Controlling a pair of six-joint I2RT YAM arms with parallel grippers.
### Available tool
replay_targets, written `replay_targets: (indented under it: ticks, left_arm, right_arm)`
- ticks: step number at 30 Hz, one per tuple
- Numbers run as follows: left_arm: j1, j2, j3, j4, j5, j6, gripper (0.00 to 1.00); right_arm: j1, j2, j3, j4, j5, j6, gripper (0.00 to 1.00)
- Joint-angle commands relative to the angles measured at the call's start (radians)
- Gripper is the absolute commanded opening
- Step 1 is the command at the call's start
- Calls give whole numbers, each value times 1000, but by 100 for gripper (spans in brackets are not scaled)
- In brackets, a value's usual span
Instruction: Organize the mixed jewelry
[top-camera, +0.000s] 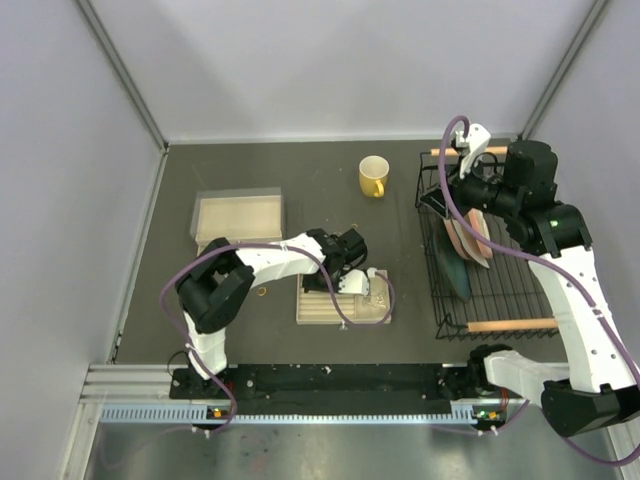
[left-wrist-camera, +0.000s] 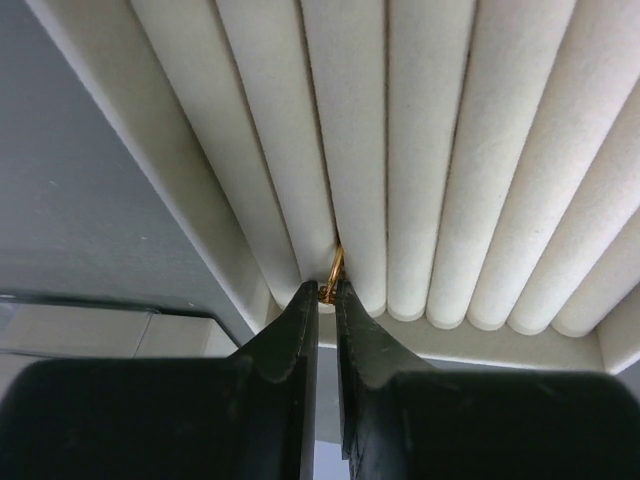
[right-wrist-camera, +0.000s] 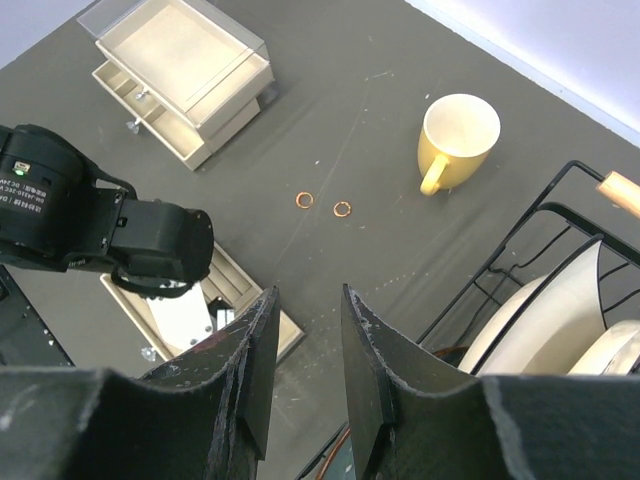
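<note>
The left gripper (left-wrist-camera: 327, 290) is down on the cream jewelry box (top-camera: 322, 310), which sits near the near edge of the surface (top-camera: 290, 170), roughly mid-width. Its fingers (left-wrist-camera: 290, 345) are pinched nearly together on a tiny gold ring (left-wrist-camera: 332, 273). The ring stands on edge at the mouth of a groove between two of the padded rolls, close to the box's rim and the second groove in from the box's side wall. The rolls hem it in tight on both sides. From above, the arm's black wrist covers that part of the box, so the ring itself doesn't show there.

The right gripper (right-wrist-camera: 308, 295) hangs high over the right edge, above the black wire dish rack (right-wrist-camera: 500, 270) and its plates (right-wrist-camera: 560, 310). Its fingers are a narrow gap apart with nothing between them.

Two copper-coloured rings (right-wrist-camera: 323, 204) lie loose on the bare surface, side by side but not touching, between the yellow mug (right-wrist-camera: 458, 135) and the jewelry box. A clear-lidded tray box (right-wrist-camera: 180, 65) sits toward the far left corner, well apart from them.
</note>
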Motion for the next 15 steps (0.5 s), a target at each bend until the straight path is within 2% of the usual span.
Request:
replay_targets:
  ticks: [1, 8, 13, 15]
  left_arm:
    - [-16, 50, 7, 11, 7, -27, 0]
    - [-18, 42, 38, -15, 0, -44, 0]
    - [-18, 19, 90, -52, 1, -52, 19]
    - [-18, 12, 107, -72, -3, -53, 22]
  right_arm:
    - [-13, -22, 0, 18, -5, -10, 31]
    - [-12, -28, 2, 16, -5, -10, 31]
    - [-12, -35, 3, 13, -2, -10, 31]
    - [-12, -37, 5, 12, -2, -10, 31]
